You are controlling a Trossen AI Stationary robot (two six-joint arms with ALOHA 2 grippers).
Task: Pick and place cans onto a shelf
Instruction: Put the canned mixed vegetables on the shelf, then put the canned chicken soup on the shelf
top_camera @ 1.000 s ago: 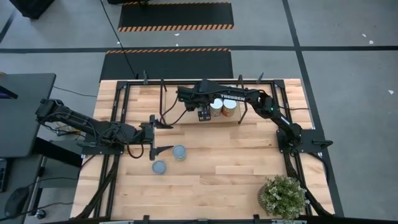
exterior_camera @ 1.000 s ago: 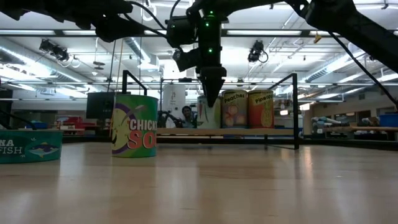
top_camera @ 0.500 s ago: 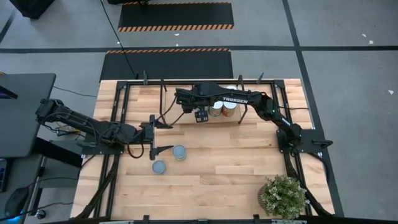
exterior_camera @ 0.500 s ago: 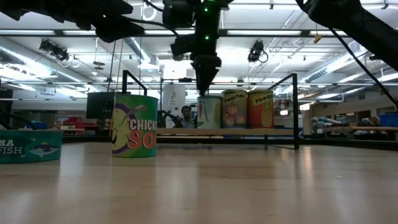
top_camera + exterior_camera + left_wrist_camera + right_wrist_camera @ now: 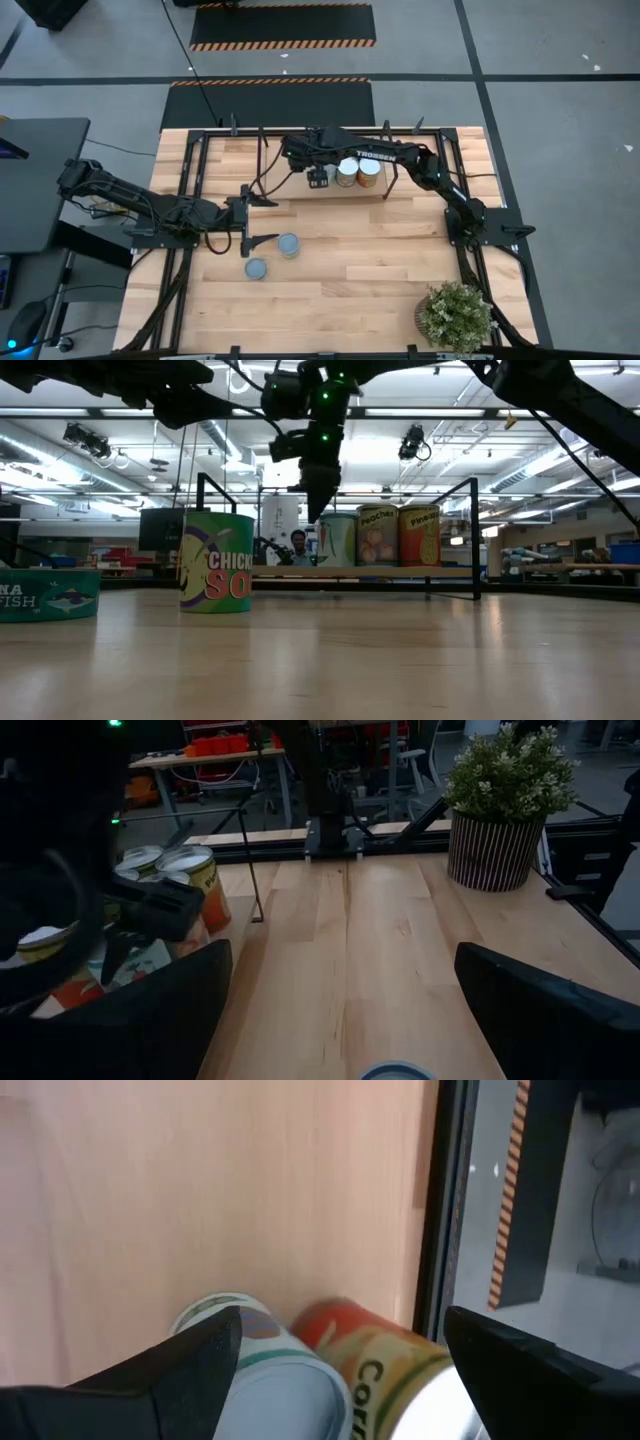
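Overhead and table-level views of the two-arm rig. The right gripper (image 5: 318,178) hung in the air above the near edge of the shelf (image 5: 300,187), beside the row of cans standing there. In the right wrist view its two dark fingers (image 5: 190,1370) stood wide apart with nothing between them. Below them lay the light wood, a white-topped can with a green and purple label (image 5: 262,1355), and beside it an orange can lettered "Carrots" (image 5: 375,1360).

On the shelf, the low view showed three cans side by side in a row: a pale green one (image 5: 338,540), one marked "Peaches" (image 5: 377,536) and one marked "Pineapple" (image 5: 420,535). From above, the silver top of one (image 5: 347,168) and the orange-sided can next to it (image 5: 370,170) were plain, while the arm covered part of the row. The gripper's tip pointed downward, left of the green can and clear of it.

The left gripper (image 5: 258,214) waited high over the tabletop (image 5: 380,260), its fingers (image 5: 150,1020) spread wide and empty. Just beside it stood two cans on the table: a taller one with a blue-grey top (image 5: 289,245), seen in the low view as the green "Chicken Soup" can (image 5: 215,562), and a flat tuna fish can (image 5: 255,269) nearer the front edge (image 5: 48,594). A potted plant (image 5: 456,315) stood at the table's front right corner. A person (image 5: 298,547) sat in the room behind the shelf.
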